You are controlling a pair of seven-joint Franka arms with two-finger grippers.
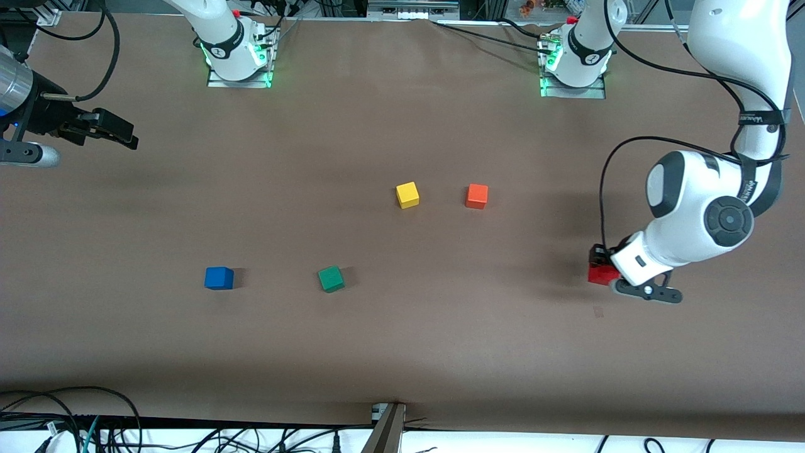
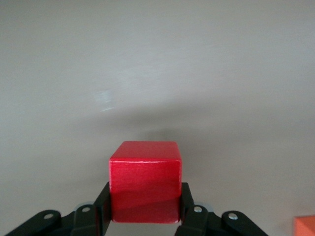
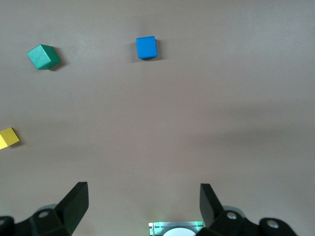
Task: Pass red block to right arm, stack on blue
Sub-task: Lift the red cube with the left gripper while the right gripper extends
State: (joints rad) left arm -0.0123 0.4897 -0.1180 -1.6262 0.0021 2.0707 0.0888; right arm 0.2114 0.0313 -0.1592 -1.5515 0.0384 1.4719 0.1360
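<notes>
The red block [image 1: 599, 275] is at the left arm's end of the table, between the black fingers of my left gripper [image 1: 597, 264]. In the left wrist view the gripper [image 2: 144, 197] is shut on the block [image 2: 145, 172], with a finger pressed against each side. The block is held well above the table. The blue cube [image 1: 219, 277] sits on the table toward the right arm's end and also shows in the right wrist view [image 3: 146, 47]. My right gripper [image 1: 122, 133] is open and empty in the air over the right arm's end of the table, its jaws wide apart in the right wrist view [image 3: 142, 196].
A green cube [image 1: 331, 278] lies beside the blue one, toward the middle. A yellow cube [image 1: 407, 194] and an orange cube [image 1: 477, 195] sit mid-table, farther from the front camera. The orange cube's corner shows in the left wrist view [image 2: 305, 226]. Cables run along the table's edges.
</notes>
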